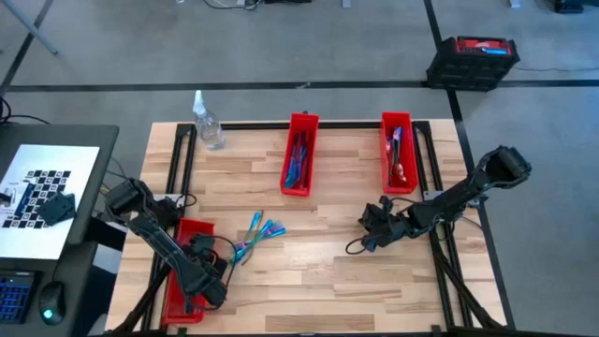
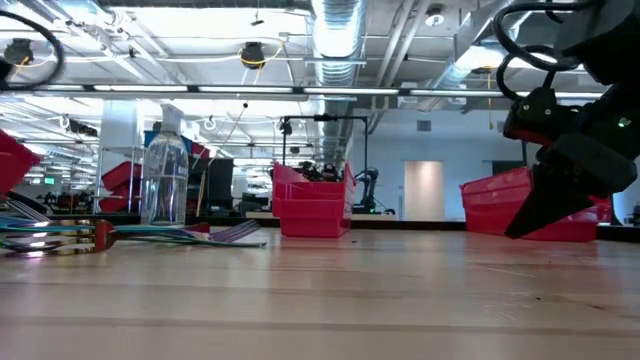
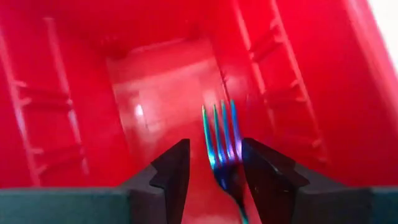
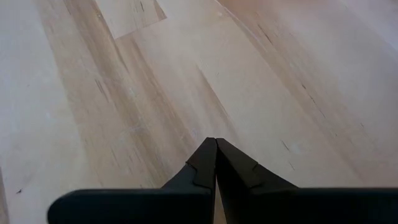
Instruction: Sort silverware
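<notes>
Red bin point(image 3: 74, 124) interior behind left hand point(image 3: 214, 171) open over fork point(image 3: 222, 146), tines pointing lengthwise into it.

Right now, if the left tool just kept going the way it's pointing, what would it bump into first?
Probably the floor of the red bin: the left tool, carrying nothing, points straight into it.

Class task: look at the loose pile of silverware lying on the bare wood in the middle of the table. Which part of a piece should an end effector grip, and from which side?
Probably the slim handle, taken from straight above. The silverware lies flat on the table, fanned so its handles spread apart at the far end, leaving gaps for fingers. The low view shows it hugging the wood, so a sideways approach finds little to grip.
</notes>
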`<state>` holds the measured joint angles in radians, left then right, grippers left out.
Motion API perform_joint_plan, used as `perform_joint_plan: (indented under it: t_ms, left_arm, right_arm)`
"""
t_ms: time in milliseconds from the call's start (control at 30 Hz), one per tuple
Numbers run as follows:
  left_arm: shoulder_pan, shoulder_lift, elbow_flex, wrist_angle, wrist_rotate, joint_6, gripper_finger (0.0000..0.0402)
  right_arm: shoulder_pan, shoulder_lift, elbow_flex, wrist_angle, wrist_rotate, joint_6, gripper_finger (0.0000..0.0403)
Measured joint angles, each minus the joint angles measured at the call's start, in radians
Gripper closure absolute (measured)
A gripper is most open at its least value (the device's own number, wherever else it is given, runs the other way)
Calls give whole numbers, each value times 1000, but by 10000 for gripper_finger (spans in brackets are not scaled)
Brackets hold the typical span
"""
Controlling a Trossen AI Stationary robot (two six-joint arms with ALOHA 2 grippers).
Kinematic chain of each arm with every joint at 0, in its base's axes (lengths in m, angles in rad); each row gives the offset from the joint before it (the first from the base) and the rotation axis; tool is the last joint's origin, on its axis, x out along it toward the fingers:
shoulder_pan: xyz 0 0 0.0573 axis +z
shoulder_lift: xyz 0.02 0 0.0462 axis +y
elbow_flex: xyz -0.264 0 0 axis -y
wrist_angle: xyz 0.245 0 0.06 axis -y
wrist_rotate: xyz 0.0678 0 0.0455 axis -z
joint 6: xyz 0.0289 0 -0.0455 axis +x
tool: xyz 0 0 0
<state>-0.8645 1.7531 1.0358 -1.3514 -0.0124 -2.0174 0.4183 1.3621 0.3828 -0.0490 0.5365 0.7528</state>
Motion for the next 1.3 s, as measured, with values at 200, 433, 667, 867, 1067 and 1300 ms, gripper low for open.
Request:
perform_joint_plan:
  t_ms: [200,433,667,867,1067,1300]
  left_arm:
    - [50,0,-10,-2,-91,105,268]
    - [68,-27,14,3,-148,115,269]
    - [60,-101,33,-29,-218,62,269]
    - [116,-130,33,-67,-261,129,270]
    - [174,-266,77,-118,-268,231,269]
    - [259,-467,87,-163,-310,479,259]
  right_arm:
    - [0,0,0,0,-17,4,403]
    - [0,0,0,-4,-24,6,403]
    - [-3,0,0,-4,-39,5,403]
    - [-18,0,0,-4,-39,-10,403]
    - [-22,0,0,-5,-80,-29,403]
    - [-22,0,0,-4,-95,-52,403]
